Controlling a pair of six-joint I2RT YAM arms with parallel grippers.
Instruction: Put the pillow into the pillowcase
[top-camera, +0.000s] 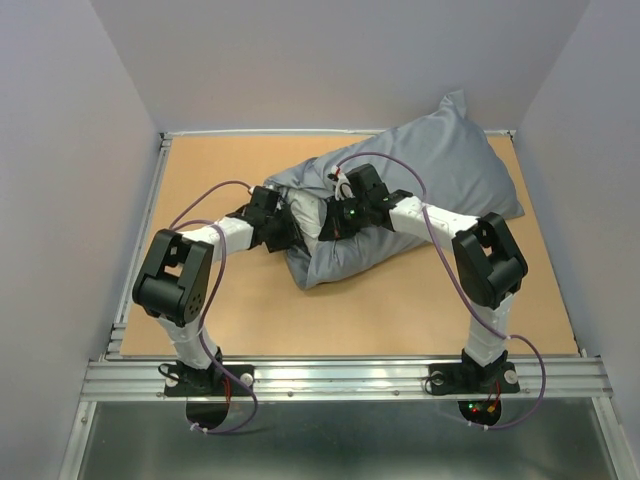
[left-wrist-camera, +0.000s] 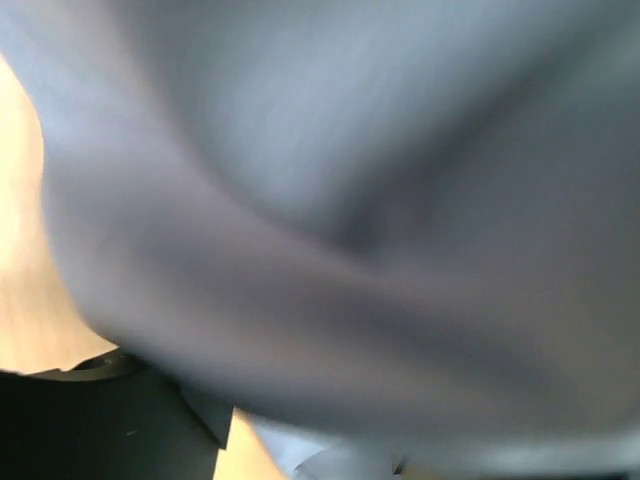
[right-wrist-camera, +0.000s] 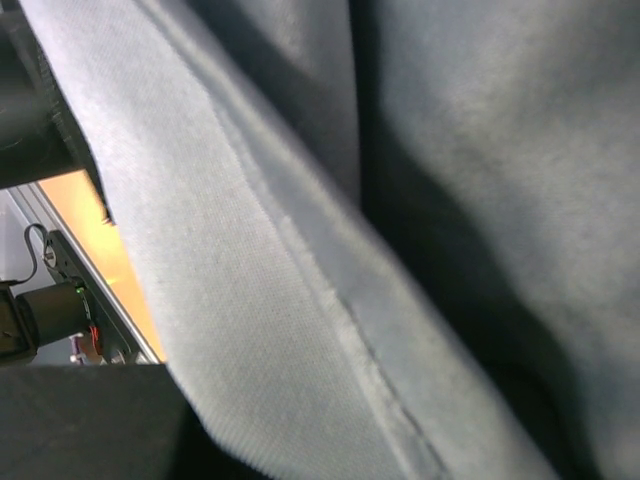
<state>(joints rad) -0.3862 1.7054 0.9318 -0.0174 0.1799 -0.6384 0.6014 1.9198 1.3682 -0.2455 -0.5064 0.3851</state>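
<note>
The pillowcase (top-camera: 430, 165) lies slantwise on the table (top-camera: 400, 310), plump with the pillow inside. Its closed end points away from both grippers and its open end lies between them. At that mouth a paler strip of the pillow (top-camera: 306, 218) shows, just beside the left gripper (top-camera: 278, 222) and under the right gripper (top-camera: 338, 205).

The right gripper's fingers are pressed together, pinching the stitched hem (right-wrist-camera: 250, 260) of the pillowcase. In the right wrist view the hem runs taut and close across the frame.

The left gripper is pushed up against the bundle at the mouth. Blurred blue-grey cloth fills its wrist view and hides the fingers, so whether they are spread or closed cannot be told.
</note>
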